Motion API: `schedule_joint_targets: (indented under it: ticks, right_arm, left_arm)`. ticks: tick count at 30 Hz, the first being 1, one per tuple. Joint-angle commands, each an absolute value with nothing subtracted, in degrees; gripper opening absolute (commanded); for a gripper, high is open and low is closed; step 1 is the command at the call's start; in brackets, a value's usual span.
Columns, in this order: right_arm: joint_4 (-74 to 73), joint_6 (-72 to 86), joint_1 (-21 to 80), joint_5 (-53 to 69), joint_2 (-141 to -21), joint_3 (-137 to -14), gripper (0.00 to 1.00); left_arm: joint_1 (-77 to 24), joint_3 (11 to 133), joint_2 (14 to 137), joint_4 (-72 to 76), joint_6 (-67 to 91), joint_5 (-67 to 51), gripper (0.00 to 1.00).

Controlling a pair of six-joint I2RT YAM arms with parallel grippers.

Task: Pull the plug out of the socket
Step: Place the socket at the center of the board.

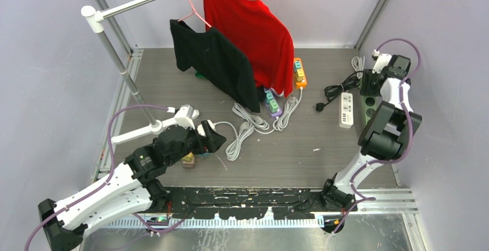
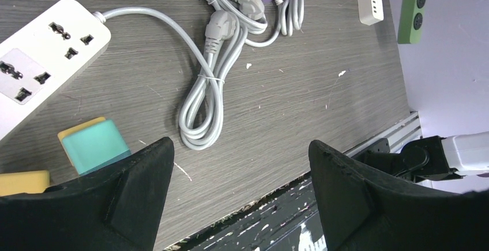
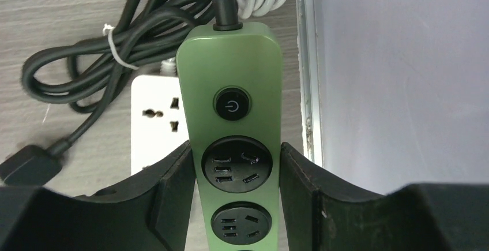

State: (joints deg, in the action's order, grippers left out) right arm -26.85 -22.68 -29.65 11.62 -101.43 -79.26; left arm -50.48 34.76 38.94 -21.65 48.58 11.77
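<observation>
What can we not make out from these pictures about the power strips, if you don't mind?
- Green strip: its lower end runs off the right wrist view's bottom edge, inside the right hand. In the top view, the right arm covers most of it.
- White strip: cut off by the left wrist view's left edge.
- Purple strip and orange strip: in the top view, partly behind the red shirt.

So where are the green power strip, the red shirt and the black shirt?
green power strip (image 3: 230, 60), right wrist view, on its body above the button.
red shirt (image 1: 251, 32), top view, its middle.
black shirt (image 1: 214, 63), top view, its middle.
</observation>
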Motion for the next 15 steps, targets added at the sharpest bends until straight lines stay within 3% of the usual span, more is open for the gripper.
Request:
schedule_joint_targets:
  ticks: [1, 6, 12, 15]
  right_arm:
    - [-26.66, -20.94, -27.86, 6.76, -105.22, -86.14, 0.01]
    - [-29.71, -22.06, -26.99, 5.69, -108.87, -86.3, 0.06]
    - [-35.13, -22.71, -27.03, 6.12, -111.05, -87.93, 0.51]
    - [-33.88, -22.82, -27.13, 6.66, -108.15, -86.03, 0.65]
  left_arm:
    - [-50.14, 36.02, 38.29, -19.07, 49.93, 11.28, 0.85]
    - [-50.24, 35.39, 37.82, -19.25, 50.89, 11.09, 0.85]
    - [-50.19, 34.99, 37.67, -18.93, 51.41, 11.08, 0.85]
    - [-50.18, 35.07, 37.81, -18.75, 51.29, 11.03, 0.85]
